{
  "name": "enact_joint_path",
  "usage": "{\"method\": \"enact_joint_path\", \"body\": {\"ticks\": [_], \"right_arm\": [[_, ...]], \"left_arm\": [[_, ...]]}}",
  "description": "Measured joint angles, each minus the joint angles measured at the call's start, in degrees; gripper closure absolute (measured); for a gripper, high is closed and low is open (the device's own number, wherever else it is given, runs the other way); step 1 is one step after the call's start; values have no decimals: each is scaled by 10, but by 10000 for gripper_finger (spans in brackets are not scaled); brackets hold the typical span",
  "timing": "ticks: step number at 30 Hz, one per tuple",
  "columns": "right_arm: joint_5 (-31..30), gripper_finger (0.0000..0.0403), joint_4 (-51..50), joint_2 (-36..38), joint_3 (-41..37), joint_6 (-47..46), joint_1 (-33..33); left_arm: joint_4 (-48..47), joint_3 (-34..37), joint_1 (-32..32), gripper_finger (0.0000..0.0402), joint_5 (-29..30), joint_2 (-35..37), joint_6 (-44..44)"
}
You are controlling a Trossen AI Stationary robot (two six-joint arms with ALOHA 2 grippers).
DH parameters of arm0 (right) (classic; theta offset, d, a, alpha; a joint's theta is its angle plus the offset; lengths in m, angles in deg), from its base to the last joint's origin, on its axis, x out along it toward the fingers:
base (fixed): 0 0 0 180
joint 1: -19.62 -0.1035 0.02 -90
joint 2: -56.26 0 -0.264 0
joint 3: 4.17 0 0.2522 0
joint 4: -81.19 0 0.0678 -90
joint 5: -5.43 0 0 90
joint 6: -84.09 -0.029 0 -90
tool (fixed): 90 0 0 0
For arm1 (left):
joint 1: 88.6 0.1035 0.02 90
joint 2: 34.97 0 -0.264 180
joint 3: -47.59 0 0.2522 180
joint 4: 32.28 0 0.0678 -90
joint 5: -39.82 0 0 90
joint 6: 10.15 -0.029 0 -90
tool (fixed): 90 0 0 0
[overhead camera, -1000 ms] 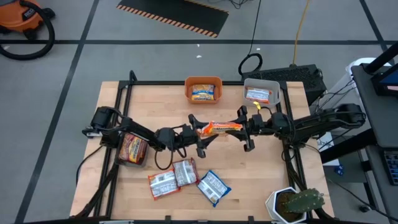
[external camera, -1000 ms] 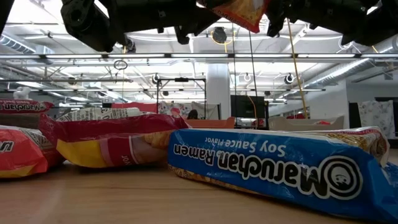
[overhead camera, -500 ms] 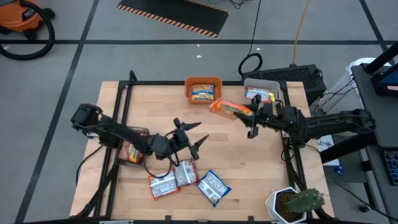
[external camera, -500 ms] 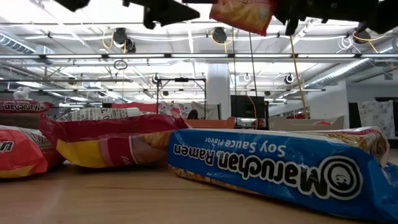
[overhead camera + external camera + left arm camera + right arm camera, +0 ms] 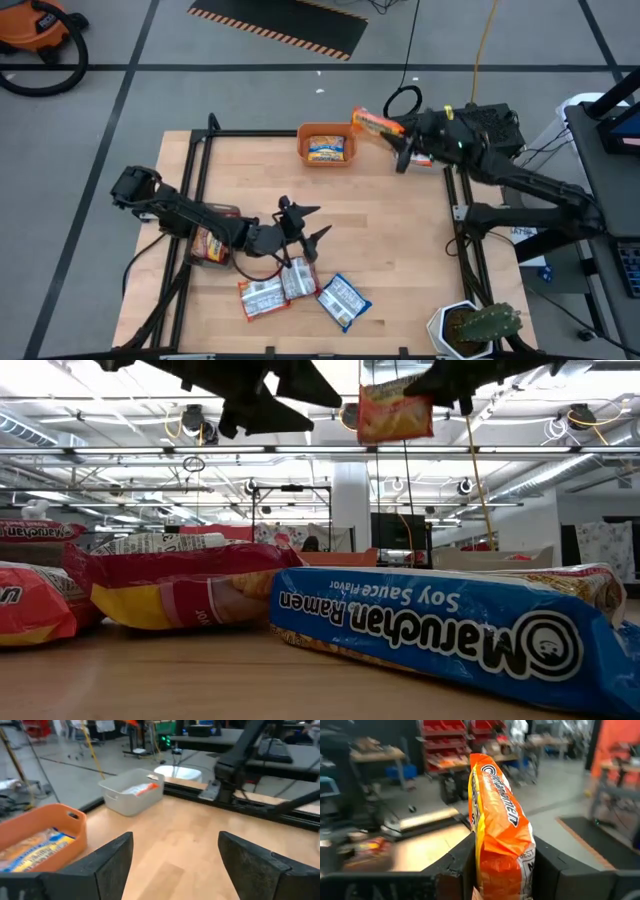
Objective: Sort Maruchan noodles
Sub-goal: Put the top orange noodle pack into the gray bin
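Here my right hand (image 5: 399, 148) is clamped on an orange packet (image 5: 377, 124), carrying it up off the bench (image 5: 400, 260) at the far edge, between the orange bin (image 5: 328, 131) and the grey bin (image 5: 437, 134). I judge I hold it by one end so the rest hangs free and can drop flat into whichever bin takes the orange wrappers — the orange bin already has a yellow-blue packet (image 5: 327, 150) in it, so I cannot say which one that is.

My left hand (image 5: 303, 222) hangs over the middle of the bench with its fingers spread wide and nothing between them, just beyond the loose cluster of packets (image 5: 300, 285) near the front edge; it seems placed there to reach for the next one. A dark red-brown packet (image 5: 208, 243) lies under that arm, nearer the left side.

The high view gives me the layout — bins, pile, both arms. The right wrist view shows what it cannot: the wrapper pinched edge-on between my fingers. The left wrist view confirms the gap between those fingers is bare, and the low view shows the blue packet's (image 5: 450, 625) "Soy Sauce Flavor" print.
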Motion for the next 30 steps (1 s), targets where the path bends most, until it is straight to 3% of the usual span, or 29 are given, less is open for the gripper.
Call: {"method": "enact_joint_path", "body": {"ticks": [12, 20, 30], "right_arm": [[160, 278, -113, -114, 83, -69, 224], [266, 278, -189, -157, 133, -59, 322], [324, 277, -234, -158, 135, -39, 400]], "left_arm": [[-9, 0, -45, 105, -9, 0, 8], [-9, 0, -60, 105, -9, 0, -2], [-10, 0, -67, 105, -9, 0, 7]]}}
